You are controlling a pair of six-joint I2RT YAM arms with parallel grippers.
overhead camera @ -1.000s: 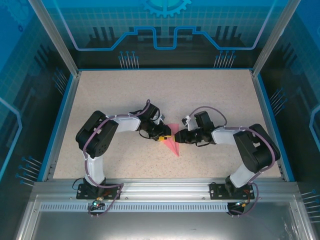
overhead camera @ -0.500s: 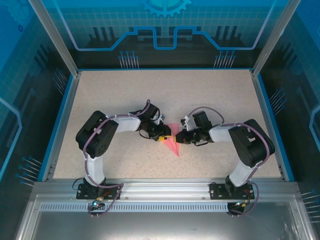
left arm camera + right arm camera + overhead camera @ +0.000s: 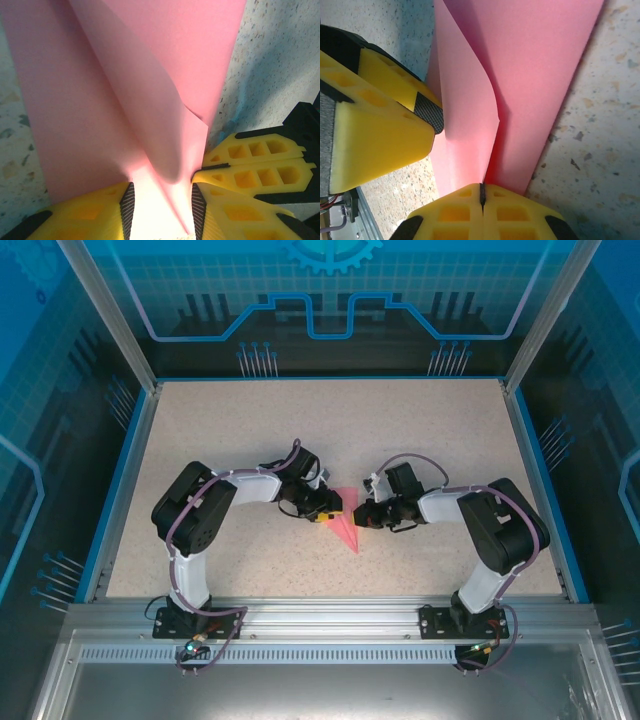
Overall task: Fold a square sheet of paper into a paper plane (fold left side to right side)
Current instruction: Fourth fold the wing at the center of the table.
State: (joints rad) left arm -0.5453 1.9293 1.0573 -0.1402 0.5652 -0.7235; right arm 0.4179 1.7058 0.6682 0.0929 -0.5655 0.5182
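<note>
Paper (image 3: 540, 75): thin, limp, creases easily; hold it at the edges. R gripper (image 3: 481, 192) pinches its edge; L gripper (image 3: 161, 200) sits part-spread astride the flap.

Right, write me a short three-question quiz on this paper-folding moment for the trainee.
1. True or false: the right pincer is shut on an edge of the pink paper.
2. Pick one. The left pincer has its jaws: A) shut tight on bare table; B) apart, with pink paper between them; C) lifted high, well away from the paper.
3. Fill the gap: seen from the top camera, the paper's pointed tip aims toward the ___ edge of the table (near or far, from the arm bases).

Key: 1 true; 2 B; 3 near.
</note>
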